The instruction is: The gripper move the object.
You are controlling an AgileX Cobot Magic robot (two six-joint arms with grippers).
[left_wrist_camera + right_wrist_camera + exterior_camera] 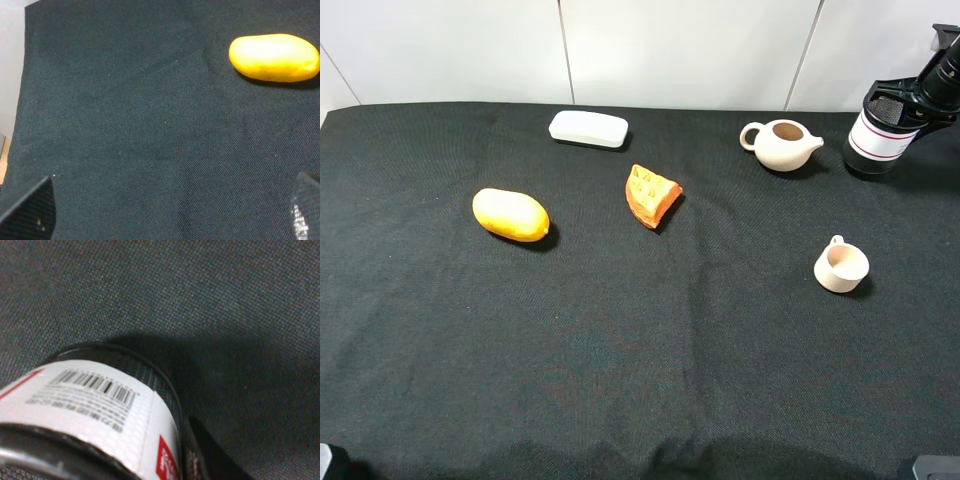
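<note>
Looking at the black wire-mesh cylindrical pen cup [878, 138] with the white, red-edged band, standing upright on the black cloth table [620, 350] just past the spout of the cream ceramic teapot [782, 145], not touching it. Seeing the right gripper [903, 98] clamping onto that cup's rim, black fingers pinched together. Noticing the left gripper [167, 215] hanging with its fingers spread wide, way off on the teapot's handle side, near the smooth yellow mango-shaped fruit [274, 57]. Also spotting a small beige handled cup [841, 267] in front of the teapot, plus an orange wedge-shaped slice [652, 195] and a white rounded rectangular case [588, 129] off its handle side.
</note>
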